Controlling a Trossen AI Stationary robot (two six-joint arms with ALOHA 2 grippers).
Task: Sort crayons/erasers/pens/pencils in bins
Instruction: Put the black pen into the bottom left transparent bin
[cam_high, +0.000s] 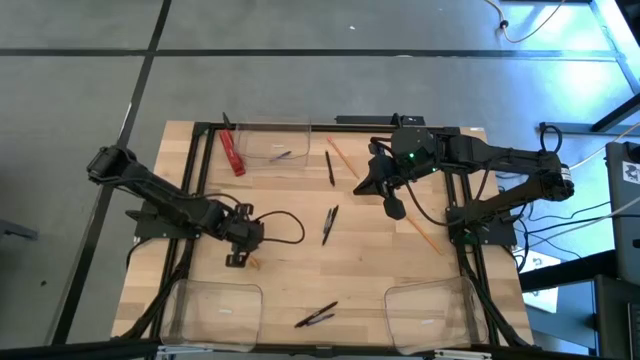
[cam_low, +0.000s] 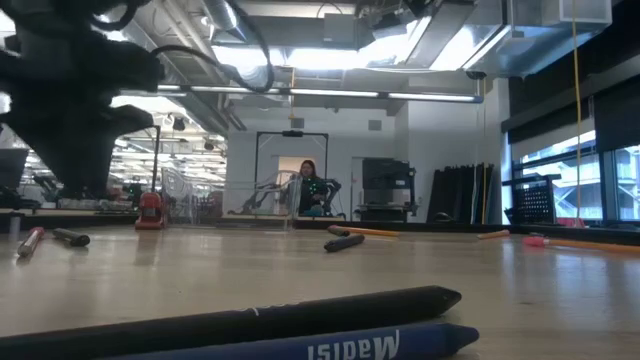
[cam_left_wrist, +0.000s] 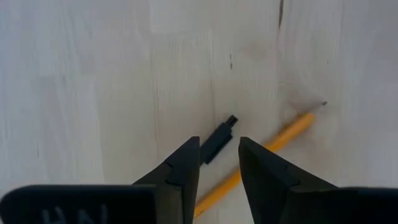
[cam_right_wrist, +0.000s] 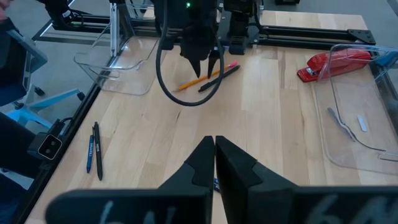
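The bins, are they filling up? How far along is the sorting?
Barely begun. Done: only the far bin shows a small piece inside. In hand: the left gripper hangs open over a black pen and an orange pencil, gripping neither; the right gripper is shut and holds nothing. Left: loose pens and a long pencil lie on the table.

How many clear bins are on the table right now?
3. One bin sits at the far edge beside the red strip; one at the near-left corner; one at the near-right corner. None appears hidden.
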